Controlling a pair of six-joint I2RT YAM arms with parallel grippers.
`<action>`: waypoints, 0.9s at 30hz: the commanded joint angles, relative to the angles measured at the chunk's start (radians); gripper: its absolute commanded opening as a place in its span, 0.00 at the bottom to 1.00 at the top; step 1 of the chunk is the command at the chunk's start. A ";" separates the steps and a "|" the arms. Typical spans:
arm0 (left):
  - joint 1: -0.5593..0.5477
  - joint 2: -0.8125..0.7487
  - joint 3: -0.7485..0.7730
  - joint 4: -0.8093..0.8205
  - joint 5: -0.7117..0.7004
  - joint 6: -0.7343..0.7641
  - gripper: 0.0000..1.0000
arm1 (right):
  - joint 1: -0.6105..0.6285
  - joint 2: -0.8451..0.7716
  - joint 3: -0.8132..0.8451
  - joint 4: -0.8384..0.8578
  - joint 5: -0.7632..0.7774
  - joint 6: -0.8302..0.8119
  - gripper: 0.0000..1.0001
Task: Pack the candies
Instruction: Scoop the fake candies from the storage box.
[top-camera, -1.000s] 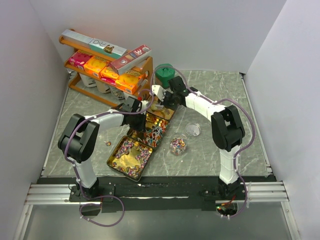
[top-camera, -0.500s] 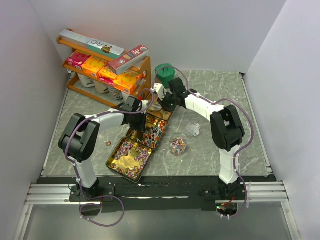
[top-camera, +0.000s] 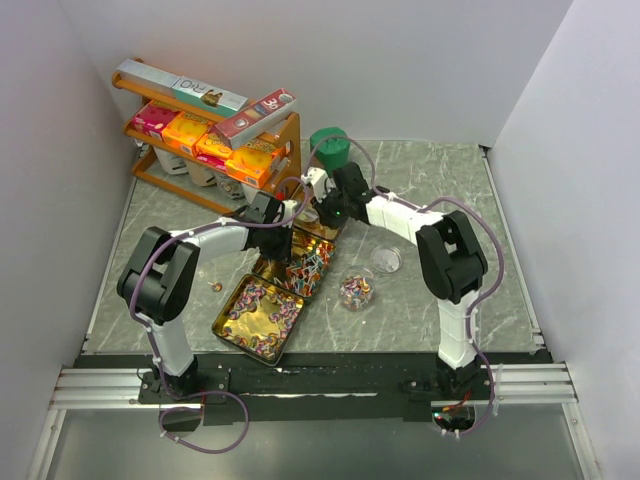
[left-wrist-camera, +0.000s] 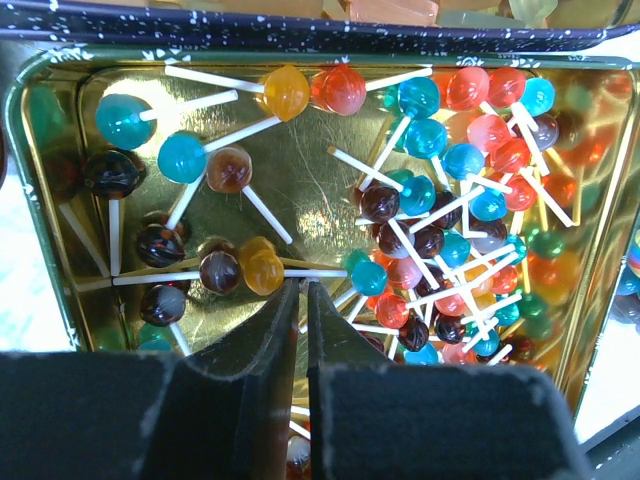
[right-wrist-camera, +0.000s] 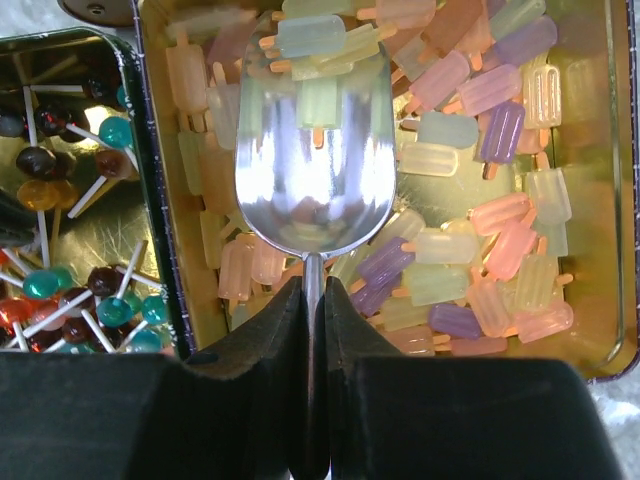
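Three gold tins of candies lie in a diagonal row. The near tin holds pink-purple-white sweets. The middle tin holds lollipops; my left gripper hangs low over its near side, shut to a thin slit with nothing seen between the jaws. The far tin holds pastel ice-lolly sweets. My right gripper is shut on the handle of a metal scoop, whose bowl, holding a few sweets, sits just above those sweets.
A small glass jar with some sweets stands right of the tins, its clear lid behind it. An orange shelf of cardboard boxes stands back left, a green container beside it. One stray sweet lies left of the tins.
My right gripper has carried the scoop slightly left and down over the far tin. The near and middle tins have slid slightly left. The left gripper stays over the lollipop tin.
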 joint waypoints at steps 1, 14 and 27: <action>-0.005 -0.012 0.034 0.014 0.019 -0.006 0.14 | 0.057 -0.025 -0.124 0.117 0.003 0.040 0.00; -0.005 -0.027 0.041 0.009 0.024 -0.014 0.15 | 0.062 -0.108 -0.313 0.346 0.100 0.085 0.00; -0.005 -0.073 0.070 -0.009 0.024 -0.017 0.21 | 0.063 -0.181 -0.463 0.568 0.168 0.155 0.00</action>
